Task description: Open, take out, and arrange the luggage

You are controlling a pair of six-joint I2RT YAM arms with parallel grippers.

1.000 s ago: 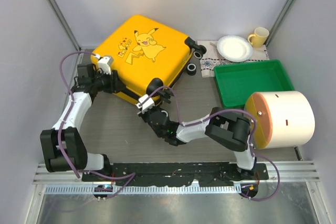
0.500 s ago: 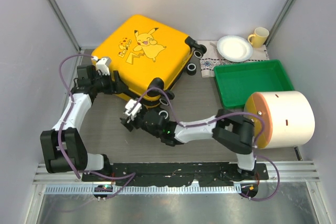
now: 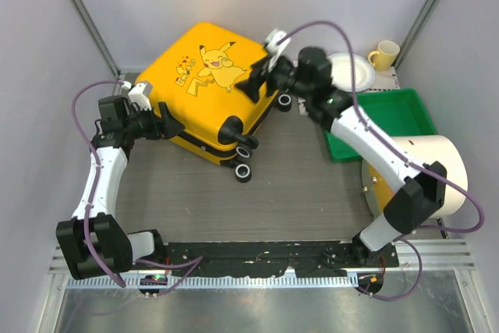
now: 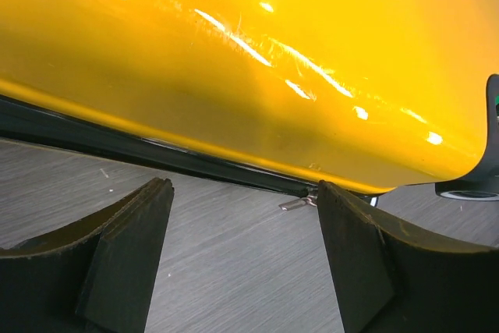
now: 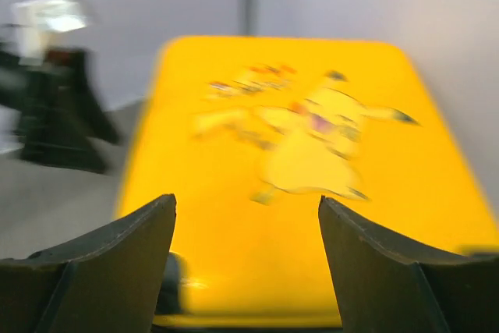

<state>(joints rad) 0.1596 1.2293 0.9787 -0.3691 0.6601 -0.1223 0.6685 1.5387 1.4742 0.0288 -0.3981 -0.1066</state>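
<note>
Moved: right end effector [image 3: 253,86], released, swung to far right corner of yellow hard-shell suitcase [image 3: 204,83]
Left end effector [image 3: 167,127]: released, at its left edge

Luggage [image 3: 210,76] was bright yellow, with cartoon Pikachu print on top in yellow, black and red. Zipper trim ran black along edge. Wheels [image 3: 244,172] were black with pale hubs. Tray [image 3: 405,115], right, was green. Cylinder [image 3: 444,169], near right, was cream with orange end. Plate [image 3: 357,74], far right, was white; mug [image 3: 383,54] beside it pale yellow. Tabletop [image 3: 296,185] showed grey wood grain. Left end effector [image 4: 243,189] and right end effector [image 5: 245,204] had black fingers. Arms [image 3: 97,185] were white with black joints.
</note>
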